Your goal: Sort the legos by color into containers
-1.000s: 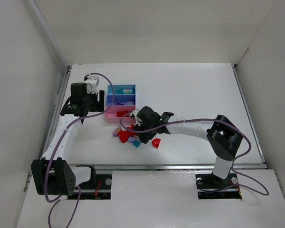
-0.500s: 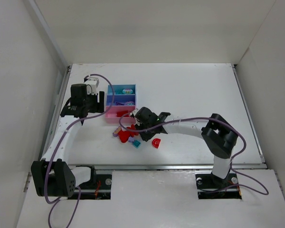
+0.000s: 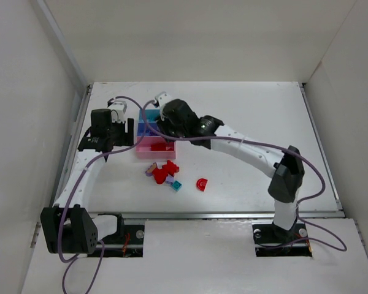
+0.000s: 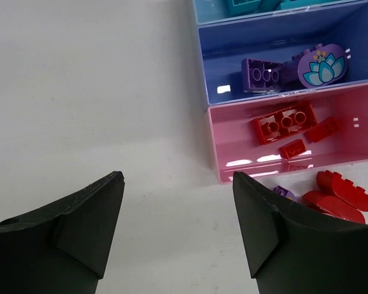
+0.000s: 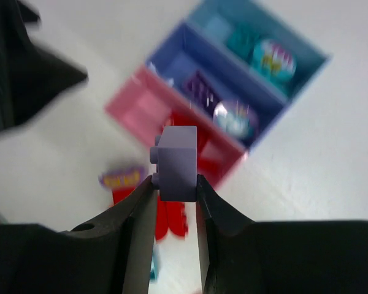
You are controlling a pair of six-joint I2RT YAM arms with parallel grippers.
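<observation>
My right claw [image 5: 175, 184], pinching a lilac brick [image 5: 177, 160], has swung from the loose legos [image 3: 164, 173] to above the purple tray [image 4: 224, 55], ready to drop.

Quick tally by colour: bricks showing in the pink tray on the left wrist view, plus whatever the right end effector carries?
Red bricks in pink tray: 3
Lilac brick in right end effector: 1
Total: 4
</observation>
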